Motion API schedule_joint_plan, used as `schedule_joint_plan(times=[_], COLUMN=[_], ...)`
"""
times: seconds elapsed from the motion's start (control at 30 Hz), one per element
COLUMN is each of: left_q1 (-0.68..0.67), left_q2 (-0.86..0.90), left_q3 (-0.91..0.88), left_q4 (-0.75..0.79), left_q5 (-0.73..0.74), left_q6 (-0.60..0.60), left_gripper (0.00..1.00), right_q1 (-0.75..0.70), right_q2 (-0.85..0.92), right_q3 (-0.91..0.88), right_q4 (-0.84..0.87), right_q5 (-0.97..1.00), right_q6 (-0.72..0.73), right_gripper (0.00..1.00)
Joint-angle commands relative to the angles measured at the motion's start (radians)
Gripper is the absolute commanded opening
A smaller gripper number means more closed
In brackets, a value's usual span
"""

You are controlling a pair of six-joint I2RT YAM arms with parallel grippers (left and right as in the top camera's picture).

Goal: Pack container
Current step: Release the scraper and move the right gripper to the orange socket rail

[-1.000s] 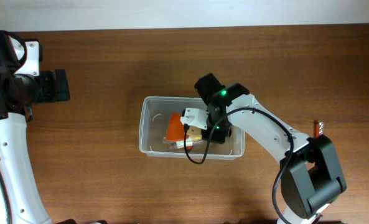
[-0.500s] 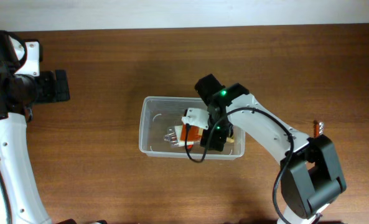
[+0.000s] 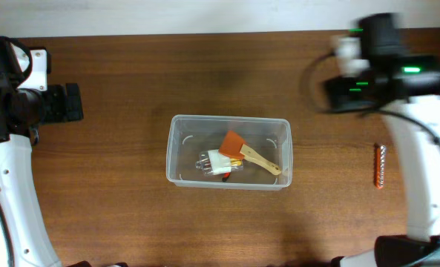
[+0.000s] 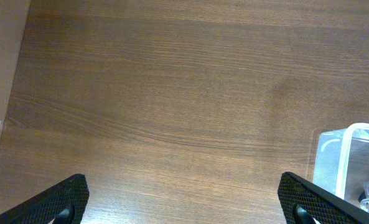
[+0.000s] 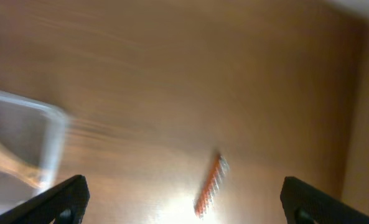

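Right arm over far right corner of counter (image 3: pixel 130 222), blurred; right gripper (image 5: pixel 184 200) spread, empty. Left arm at left edge; left gripper (image 4: pixel 184 200) spread, empty. Mid-counter: container (image 3: pixel 176 152), apart from both.

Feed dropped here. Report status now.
Left gripper open, right gripper open, both empty. Spatula inside container. Nothing over it; orange strip outside on table.

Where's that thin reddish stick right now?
In the overhead view the reddish stick lies on the wooden table on the right side, well apart from the clear container.
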Motion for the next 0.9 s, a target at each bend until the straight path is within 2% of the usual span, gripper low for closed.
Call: schedule_joint_plan(times=[0.0,0.1,0.3,0.4,0.53,0.87], left_q1=[0.005,0.005,0.005,0.005,0.005,0.005], left_q2=[0.002,0.002,0.002,0.002,0.002,0.002], left_q3=[0.003,0.003,0.003,0.003,0.003,0.003], left_q4=[0.0,0.0,0.003,0.003,0.003,-0.011], left_q5=[-0.007,-0.007,-0.007,-0.006,-0.006,-0.007], left_q6=[-0.012,-0.012,-0.012,-0.012,-0.012,-0.012], left_gripper=[0.99,0.99,0.99,0.99,0.99,0.99], right_q1=[-0.201,-0.404,-0.549,-0.571,-0.567,-0.569], right_q2=[0.008,0.041,0.083,0.098,0.119,0.133], right_q3=[-0.014,-0.079,-0.288,-0.437,-0.553,-0.689], right_q4=[-0.053,-0.085,0.016,0.169,0.286,0.51], right_q5=[-0.005,-0.116,-0.132,-0.171,-0.2,-0.202], right_q6=[0.188,0.188,0.126,0.046,-0.052,-0.053], right_gripper=[0.99,0.99,0.99,0.99,0.99,0.99])
